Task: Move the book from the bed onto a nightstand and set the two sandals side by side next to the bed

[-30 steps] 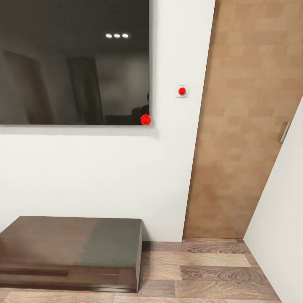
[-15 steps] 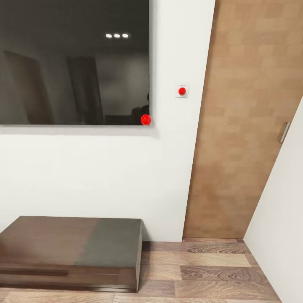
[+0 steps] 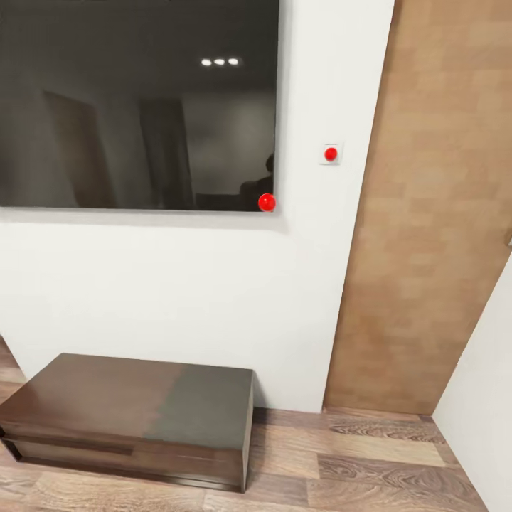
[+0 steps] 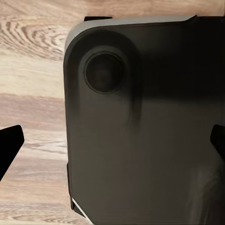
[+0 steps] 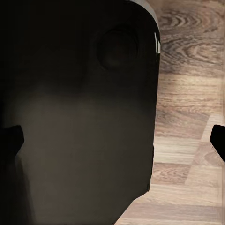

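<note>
Progress looks nil so far, as a judgement: book, bed, nightstand and sandals are not where the head camera looks, so nothing of the task can be checked as done, and both the book move and the sandal pairing seem left to do. The robot appears to be on its way, facing a white wall point(image 3: 178, 299).

At 11 o'clock in the head view hangs a dark screen point(image 3: 135, 107) with a red dot point(image 3: 267, 203) at its lower corner. A switch point(image 3: 331, 153) sits at 1 o'clock, a wood door point(image 3: 434, 213) at 3 o'clock. A long low dark bench point(image 3: 135, 416) stands at 7 o'clock on the plank floor point(image 3: 370, 462).

Each wrist camera looks down over a dark body panel point(image 4: 140, 126) to the floor. The left gripper point(image 4: 112, 145) has its black fingertips point(image 4: 9, 143) far apart at the picture's edges, holding nothing; the right gripper point(image 5: 115, 140) likewise, wide and empty.

Against half a second ago the whole head view has shifted: screen, switch and door sit further toward 3 o'clock, and the bench's far end now shows. That is camera motion, not things moving.
</note>
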